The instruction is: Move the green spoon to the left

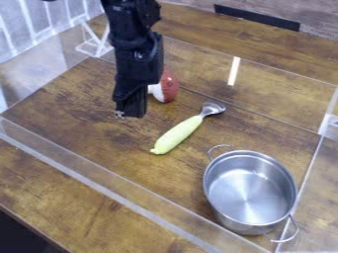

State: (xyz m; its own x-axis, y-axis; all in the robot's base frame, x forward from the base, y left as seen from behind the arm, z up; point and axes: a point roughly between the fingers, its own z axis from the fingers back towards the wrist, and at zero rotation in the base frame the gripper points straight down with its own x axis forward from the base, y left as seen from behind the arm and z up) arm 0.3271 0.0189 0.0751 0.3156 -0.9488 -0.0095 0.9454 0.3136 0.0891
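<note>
The green spoon (pixel 180 130) lies on the wooden table, its yellow-green handle pointing down-left and its silver head toward the upper right. My gripper (pixel 123 111) hangs from the black arm above the table, up and to the left of the spoon's handle and clear of it. Its fingers are shut with nothing between them. The spoon lies free on the wood.
A red-capped mushroom toy (pixel 164 88) sits just right of the arm. A round steel pot (pixel 250 190) stands at the lower right. A clear plastic wall (pixel 79 158) rims the work area. A white stick (pixel 234 71) leans at the back.
</note>
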